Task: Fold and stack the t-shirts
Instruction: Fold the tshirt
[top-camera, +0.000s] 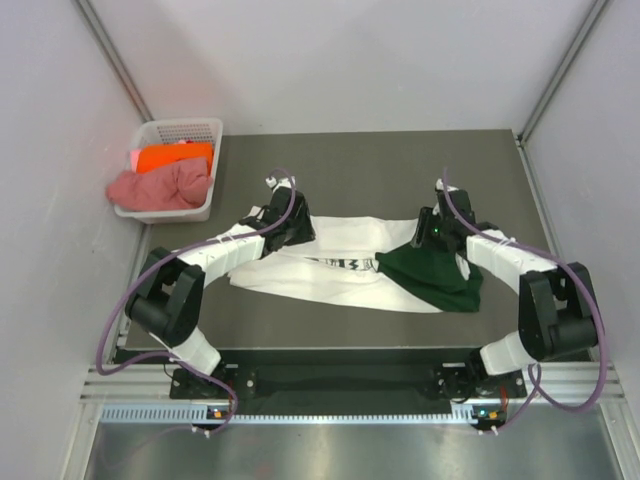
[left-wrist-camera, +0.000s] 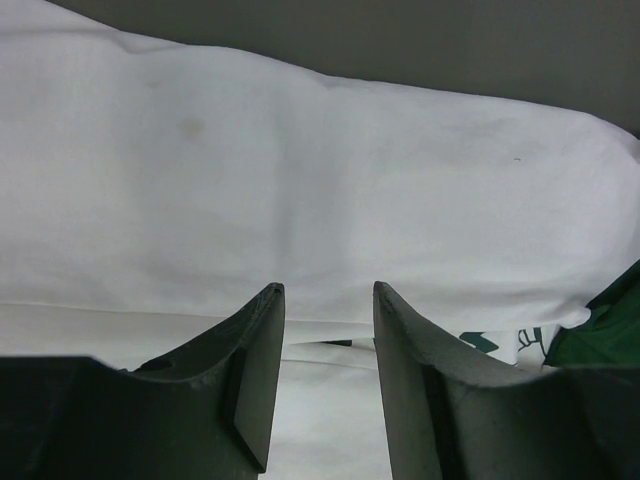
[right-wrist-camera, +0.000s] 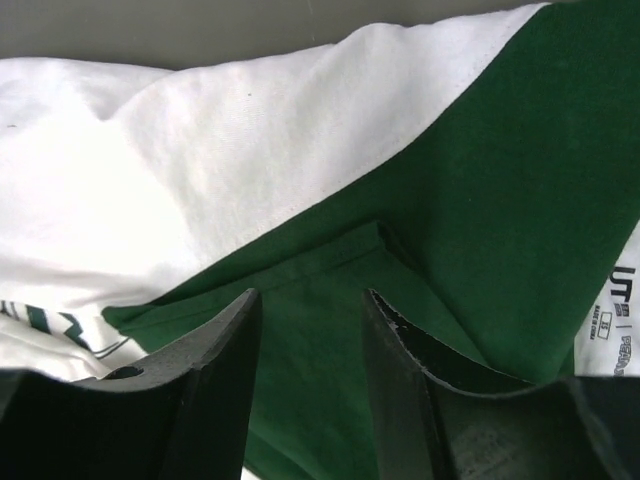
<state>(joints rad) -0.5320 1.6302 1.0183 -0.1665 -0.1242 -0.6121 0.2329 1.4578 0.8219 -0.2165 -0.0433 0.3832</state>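
Note:
The white t-shirt (top-camera: 325, 277) with black print lies crumpled across the middle of the dark table, and its dark green sleeve (top-camera: 437, 277) is bunched at its right end. My left gripper (top-camera: 293, 228) is down at the shirt's upper left edge. In the left wrist view it (left-wrist-camera: 328, 290) stands open over the white cloth (left-wrist-camera: 300, 180), with cloth showing in the gap. My right gripper (top-camera: 426, 232) is at the upper right edge. It (right-wrist-camera: 309, 297) stands open over a fold of green cloth (right-wrist-camera: 480, 200) beside the white cloth (right-wrist-camera: 200, 170).
A white lattice basket (top-camera: 207, 129) stands off the table's back left corner and holds an orange shirt (top-camera: 172, 157) and a pink shirt (top-camera: 160, 187). Bare dark table (top-camera: 380, 170) lies behind the shirt. Grey walls close in both sides.

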